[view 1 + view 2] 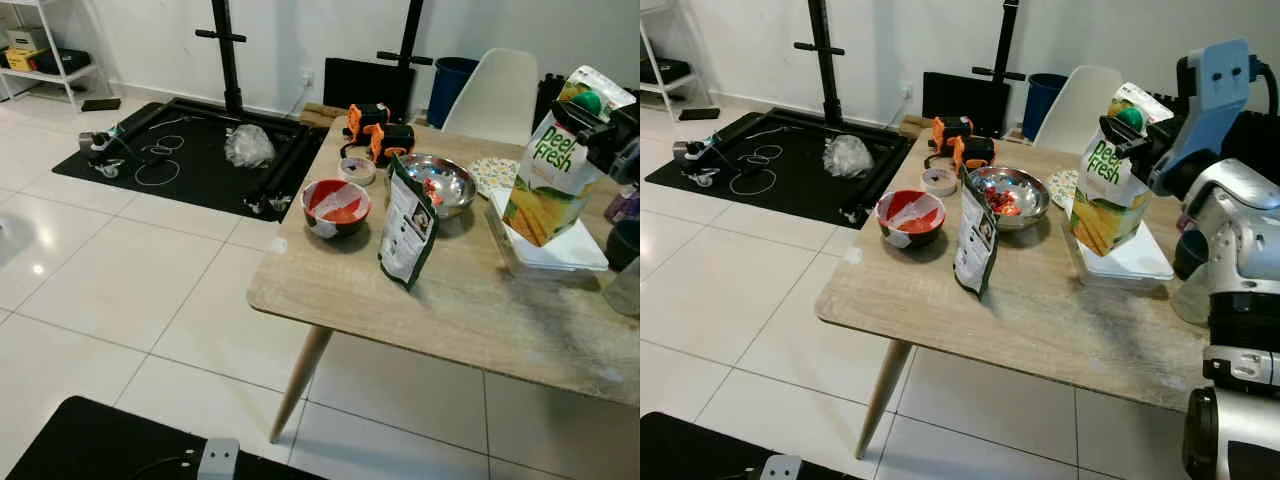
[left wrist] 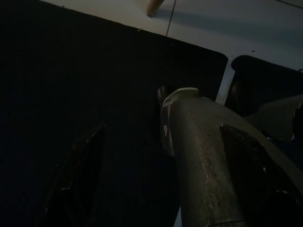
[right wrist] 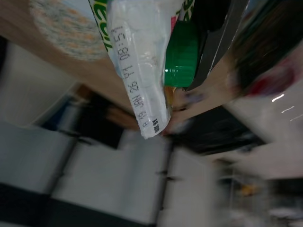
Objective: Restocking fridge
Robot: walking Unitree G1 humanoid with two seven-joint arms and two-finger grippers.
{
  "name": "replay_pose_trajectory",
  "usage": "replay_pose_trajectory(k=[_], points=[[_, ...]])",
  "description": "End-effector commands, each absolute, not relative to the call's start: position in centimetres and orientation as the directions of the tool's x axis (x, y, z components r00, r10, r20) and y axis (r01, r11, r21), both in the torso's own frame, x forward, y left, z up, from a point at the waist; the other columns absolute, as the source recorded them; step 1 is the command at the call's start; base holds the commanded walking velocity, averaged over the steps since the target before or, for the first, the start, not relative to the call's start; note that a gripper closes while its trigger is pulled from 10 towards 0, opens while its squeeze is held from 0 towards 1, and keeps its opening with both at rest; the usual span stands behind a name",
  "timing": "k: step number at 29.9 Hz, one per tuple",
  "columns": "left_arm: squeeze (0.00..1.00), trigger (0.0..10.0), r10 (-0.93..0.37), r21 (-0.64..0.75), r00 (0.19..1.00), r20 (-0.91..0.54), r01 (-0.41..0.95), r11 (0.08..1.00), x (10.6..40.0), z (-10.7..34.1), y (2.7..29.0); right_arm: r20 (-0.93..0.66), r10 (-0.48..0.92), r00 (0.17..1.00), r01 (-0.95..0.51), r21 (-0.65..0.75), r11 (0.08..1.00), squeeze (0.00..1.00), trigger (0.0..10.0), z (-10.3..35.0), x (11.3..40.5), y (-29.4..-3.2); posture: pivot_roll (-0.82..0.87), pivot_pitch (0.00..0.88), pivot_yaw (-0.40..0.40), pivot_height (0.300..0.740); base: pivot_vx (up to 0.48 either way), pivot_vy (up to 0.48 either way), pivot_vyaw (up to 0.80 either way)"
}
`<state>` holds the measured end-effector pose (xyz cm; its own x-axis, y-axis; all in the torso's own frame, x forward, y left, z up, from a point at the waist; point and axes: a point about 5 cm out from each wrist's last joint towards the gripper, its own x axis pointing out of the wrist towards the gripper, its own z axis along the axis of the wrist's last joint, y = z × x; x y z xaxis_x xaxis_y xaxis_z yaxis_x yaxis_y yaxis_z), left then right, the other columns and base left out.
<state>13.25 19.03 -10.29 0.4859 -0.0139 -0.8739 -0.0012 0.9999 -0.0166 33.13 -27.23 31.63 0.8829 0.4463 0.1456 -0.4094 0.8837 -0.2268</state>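
Observation:
A tilted Peel Fresh juice carton [image 1: 1108, 180] with a green cap [image 3: 182, 54] hangs over the right side of the wooden table [image 1: 400, 310]. My right gripper [image 1: 1132, 132] is shut on its top, and one black finger [image 3: 218, 38] lies beside the cap. Under the carton sits a clear lidded container [image 1: 552, 252]. My left gripper [image 2: 165, 189] hangs idle and open in the dark, low over a black mat near my own leg.
On the table stand a red bowl [image 1: 336, 205], a dark pouch [image 1: 408, 225], a steel bowl [image 1: 437, 183], a tape roll [image 1: 357, 170] and an orange tool [image 1: 380, 132]. A white chair [image 1: 495, 95] and a blue bin [image 1: 452, 85] stand behind. A black floor mat [image 1: 200, 160] lies left.

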Motion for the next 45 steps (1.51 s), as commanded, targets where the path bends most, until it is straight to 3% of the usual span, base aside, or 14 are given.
replay_pose_trajectory(k=[1, 3, 11, 16, 19, 27, 32, 36, 45], points=[[0.0, 10.0, -0.005, -0.01, 0.403, -0.915, -0.011, 1.0, 10.6, -11.0, 19.7, 0.151, 0.579, 0.801, -0.527, -0.282, 0.802, 0.0, 10.0, 32.1, 31.4, -26.9, -0.05, 0.0, -0.092, 0.74, 0.0, 0.0, 0.0], [0.0, 10.0, 0.011, 0.005, 0.4, -0.916, -0.016, 1.0, 10.5, -11.0, 20.4, 0.131, 0.671, 0.73, -0.612, -0.312, 0.727, 0.0, 10.0, 31.6, 29.8, -26.8, -0.04, 0.0, -0.092, 0.74, 0.0, 0.0, 0.0], [0.0, 10.0, 0.039, 0.027, 0.405, -0.913, -0.037, 0.999, 10.7, -10.8, 21.4, 0.126, 0.735, 0.667, -0.682, -0.294, 0.669, 0.0, 10.0, 31.3, 27.6, -27.7, -0.05, 0.0, -0.09, 0.74, 0.0, 0.0, 0.0], [0.0, 10.0, 0.059, 0.041, 0.413, -0.909, -0.052, 0.998, 11.4, -10.5, 21.7, 0.103, 0.824, 0.557, -0.785, -0.258, 0.563, 0.0, 10.0, 30.9, 25.6, -27.4, -0.05, 0.0, -0.088, 0.74, 0.0, 0.0, 0.0], [0.0, 10.0, 0.062, 0.042, 0.414, -0.908, -0.056, 0.998, 11.6, -10.5, 21.8, 0.013, 0.884, 0.467, -0.868, -0.187, 0.461, 0.0, 10.0, 28.6, 24.6, -26.3, -0.05, 0.0, -0.083, 0.74, 0.0, 0.0, 0.0], [0.0, 10.0, 0.062, 0.044, 0.414, -0.908, -0.053, 0.998, 11.7, -10.4, 21.9, -0.202, 0.905, 0.375, -0.927, -0.092, 0.364, 0.0, 10.0, 23.9, 23.4, -25.0, -0.05, 0.0, -0.075, 0.74, 0.0, 0.0, 0.0], [0.0, 10.0, 0.061, 0.045, 0.412, -0.909, -0.05, 0.998, 11.6, -10.4, 21.9, -0.319, 0.886, 0.336, -0.937, -0.02, 0.348, 0.0, 10.0, 21.2, 22.8, -24.8, -0.05, 0.0, -0.073, 0.74, 0.0, 0.0, 0.0], [0.0, 10.0, 0.06, 0.044, 0.411, -0.909, -0.048, 0.998, 11.6, -10.4, 21.9, -0.475, 0.81, 0.344, -0.913, 0.034, 0.407, 0.0, 10.0, 17.1, 22.6, -25.5, -0.05, 0.0, -0.07, 0.74, 0.0, 0.0, 0.0], [0.0, 10.0, 0.064, 0.047, 0.412, -0.909, -0.051, 0.998, 11.6, -10.4, 22.1, -0.566, 0.753, 0.336, -0.869, 0.121, 0.479, 0.0, 10.0, 12.3, 21.7, -26.2, -0.04, 0.0, -0.061, 0.74, 0.0, 0.0, 0.0]])
